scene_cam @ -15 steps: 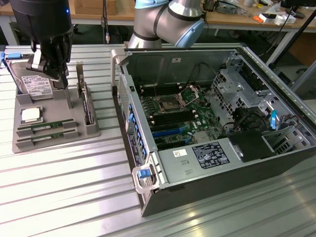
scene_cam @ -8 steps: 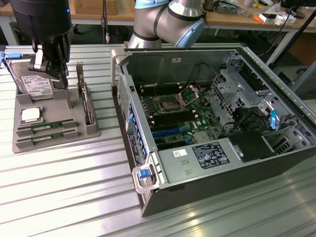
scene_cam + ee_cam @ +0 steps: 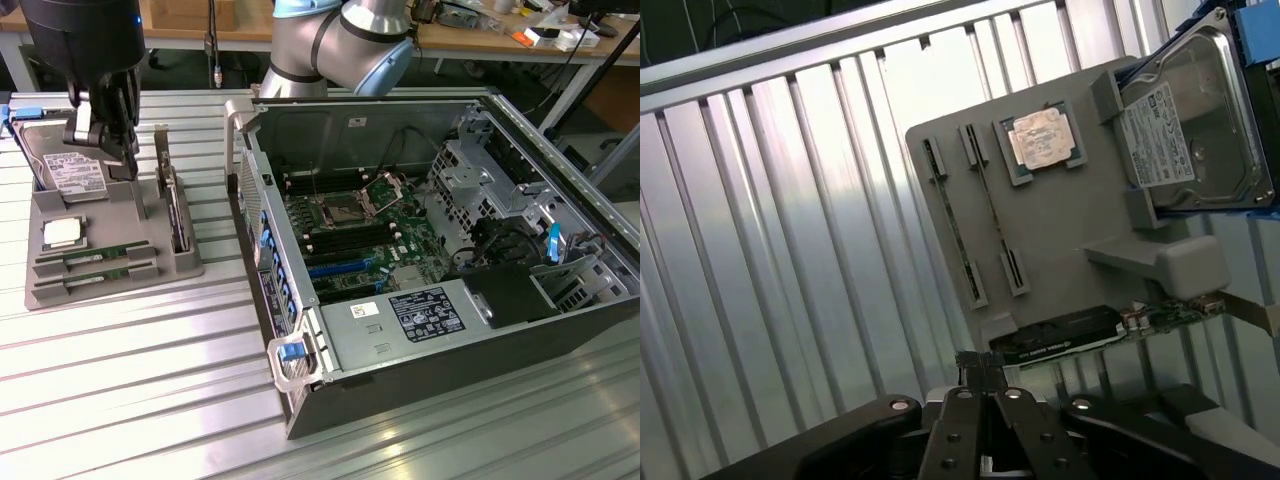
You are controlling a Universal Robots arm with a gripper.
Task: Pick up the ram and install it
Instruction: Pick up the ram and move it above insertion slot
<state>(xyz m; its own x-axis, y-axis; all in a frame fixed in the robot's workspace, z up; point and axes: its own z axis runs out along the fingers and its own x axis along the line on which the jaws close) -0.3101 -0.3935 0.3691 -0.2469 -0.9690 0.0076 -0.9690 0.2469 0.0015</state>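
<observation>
Near ram [image 3: 952, 225], hard drive [image 3: 1212, 165], white label [image 3: 1155, 135] illegible

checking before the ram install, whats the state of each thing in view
black robot hand: shut, empty, by the grey plastic tray
two thin green ram sticks: lying in their tray slots
square silver processor chip: seated in its tray recess
boxy metal hard drive: propped in its tray holder
black graphics card: on edge in a tray slot
black computer case: on its side, panel off

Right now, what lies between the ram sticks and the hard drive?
The silver processor chip, on the holder, sits between the ram sticks and the hard drive in the exterior view.
</observation>
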